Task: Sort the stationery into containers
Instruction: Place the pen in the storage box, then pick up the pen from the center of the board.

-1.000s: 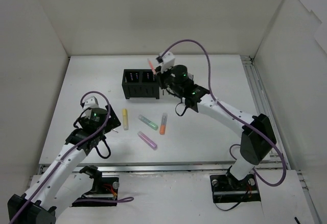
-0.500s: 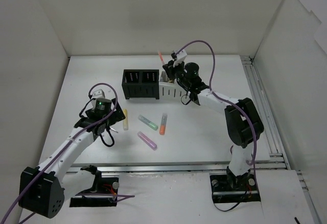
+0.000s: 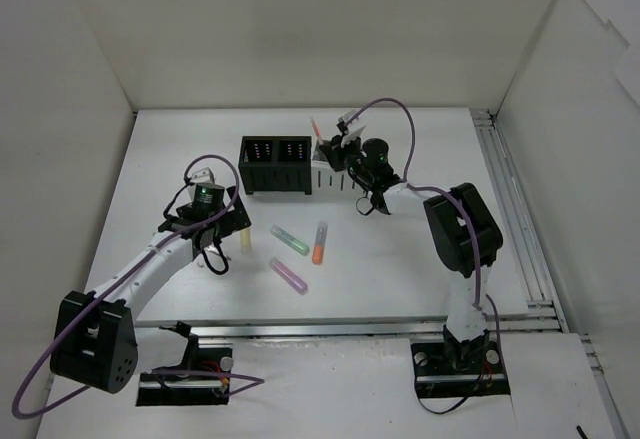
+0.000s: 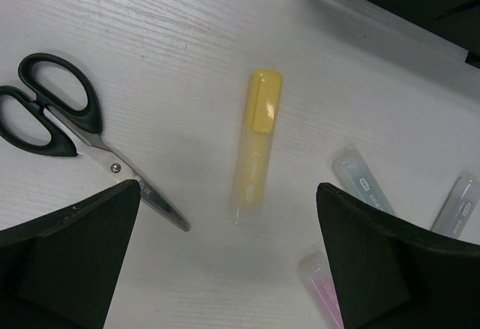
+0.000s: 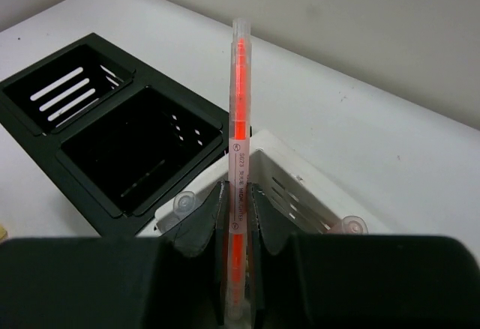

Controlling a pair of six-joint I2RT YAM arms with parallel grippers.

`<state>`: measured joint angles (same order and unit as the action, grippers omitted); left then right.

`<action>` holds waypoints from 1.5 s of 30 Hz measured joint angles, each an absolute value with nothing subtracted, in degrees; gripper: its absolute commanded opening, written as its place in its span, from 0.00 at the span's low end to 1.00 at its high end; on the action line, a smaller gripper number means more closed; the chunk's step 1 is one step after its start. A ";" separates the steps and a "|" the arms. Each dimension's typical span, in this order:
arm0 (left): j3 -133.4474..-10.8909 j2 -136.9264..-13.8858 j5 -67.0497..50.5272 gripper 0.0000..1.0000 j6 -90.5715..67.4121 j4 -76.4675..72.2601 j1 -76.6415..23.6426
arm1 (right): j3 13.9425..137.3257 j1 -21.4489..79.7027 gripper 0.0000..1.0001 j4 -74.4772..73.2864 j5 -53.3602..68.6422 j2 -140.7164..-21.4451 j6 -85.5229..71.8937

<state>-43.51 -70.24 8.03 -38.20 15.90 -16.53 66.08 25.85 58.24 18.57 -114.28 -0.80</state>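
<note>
**Pen drop in hand, marker grab up next**

On the worktop (image 3: 420, 259): black organiser (image 3: 275, 164) at 12 o'clock, white organiser (image 5: 285, 165) just beside it at its 3. Right tool (image 5: 236, 209) pinched tight on orange-red pen (image 5: 238, 104), upright over the white one. Probably needs lowering, then release. Left tool (image 4: 232, 269) wide open, empty, over yellow marker (image 4: 256, 145). Descend and close, I'd guess.

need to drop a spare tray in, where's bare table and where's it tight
Bare: table right of the orange marker up to the right arm, and the far strip behind the black organiser. Crowded: near the left gripper, with the yellow marker and scissors.
</note>
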 measured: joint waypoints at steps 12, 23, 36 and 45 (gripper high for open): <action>-45.74 -74.94 6.68 1.00 -37.47 14.31 -16.43 | 59.94 25.85 0.54 64.01 20.01 -112.22 -0.47; -47.83 -78.15 4.51 1.00 -36.62 13.02 -16.43 | 57.63 25.87 0.86 62.28 23.49 -102.56 -1.58; -51.59 -87.37 4.34 0.86 -35.94 12.64 -16.45 | 45.21 27.20 0.98 61.47 22.48 -80.20 -8.27; -56.80 -97.38 3.68 0.50 -36.38 12.88 -17.26 | 38.92 30.04 0.98 37.98 -0.71 -61.82 -9.52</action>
